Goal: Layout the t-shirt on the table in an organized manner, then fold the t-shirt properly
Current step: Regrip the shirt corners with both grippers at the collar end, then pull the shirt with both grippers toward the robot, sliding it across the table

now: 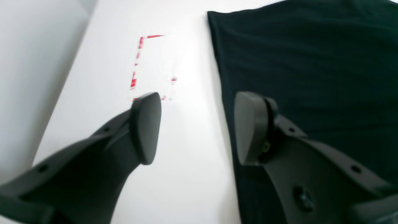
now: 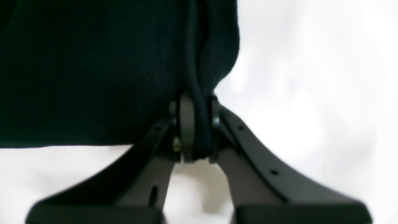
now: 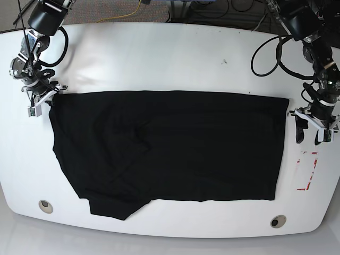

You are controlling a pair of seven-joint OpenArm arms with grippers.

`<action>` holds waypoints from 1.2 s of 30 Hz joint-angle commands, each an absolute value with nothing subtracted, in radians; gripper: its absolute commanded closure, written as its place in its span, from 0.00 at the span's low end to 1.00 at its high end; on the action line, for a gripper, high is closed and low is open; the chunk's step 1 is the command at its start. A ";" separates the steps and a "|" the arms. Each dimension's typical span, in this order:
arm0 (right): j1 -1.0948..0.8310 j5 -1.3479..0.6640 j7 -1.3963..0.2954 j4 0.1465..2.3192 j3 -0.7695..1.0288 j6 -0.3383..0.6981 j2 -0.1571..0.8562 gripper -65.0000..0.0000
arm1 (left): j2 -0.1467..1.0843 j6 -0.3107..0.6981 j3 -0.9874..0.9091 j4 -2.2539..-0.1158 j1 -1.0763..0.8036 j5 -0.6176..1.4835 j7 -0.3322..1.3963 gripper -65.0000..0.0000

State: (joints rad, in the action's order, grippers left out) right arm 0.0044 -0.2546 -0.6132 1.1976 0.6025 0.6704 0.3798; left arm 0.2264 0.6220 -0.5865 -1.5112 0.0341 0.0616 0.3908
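While the t-shirt (image 3: 170,151) lies spread dark and mostly flat across the middle of the worktop (image 3: 159,58), reaching nearly from one short edge to the other, the laying-out step looks close to done and folding has not begun. Its far hem runs straight, parallel to the worktop's far edge; the near hem is less tidy, with a flap sagging toward the near corner by a round hole (image 3: 46,206), and a few soft wrinkles cross the middle. The right claw (image 2: 196,130) is clamped on a bunched fold of cloth at the shirt's far corner, the fabric pinched between its pads. The left claw (image 1: 197,124) hangs with its pads apart at the opposite far corner, one pad over bare worktop and the other over the shirt's edge, holding nothing. A red outline mark (image 3: 307,170) sits just beyond that edge. The next move, I judge, calls for the left claw to drop and close on its corner, so both can pull the cloth taut and even out the sagging near side before any fold.
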 commanded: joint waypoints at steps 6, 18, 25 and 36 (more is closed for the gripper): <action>0.015 -0.262 -0.607 1.211 0.605 0.667 0.400 1.00 | 0.292 0.630 -0.604 -1.435 0.050 0.082 0.498 0.46; 0.016 -0.252 -0.607 1.211 0.602 0.670 0.381 1.00 | 0.292 0.698 -0.590 -1.389 0.004 0.084 0.504 0.25; 0.016 -0.254 -0.607 1.211 0.602 0.671 0.380 1.00 | 0.291 0.698 -0.527 -1.405 -0.039 0.088 0.504 0.23; 0.016 -0.257 -0.607 1.211 0.602 0.671 0.380 1.00 | 0.291 0.698 -0.441 -1.443 -0.082 0.166 0.504 0.23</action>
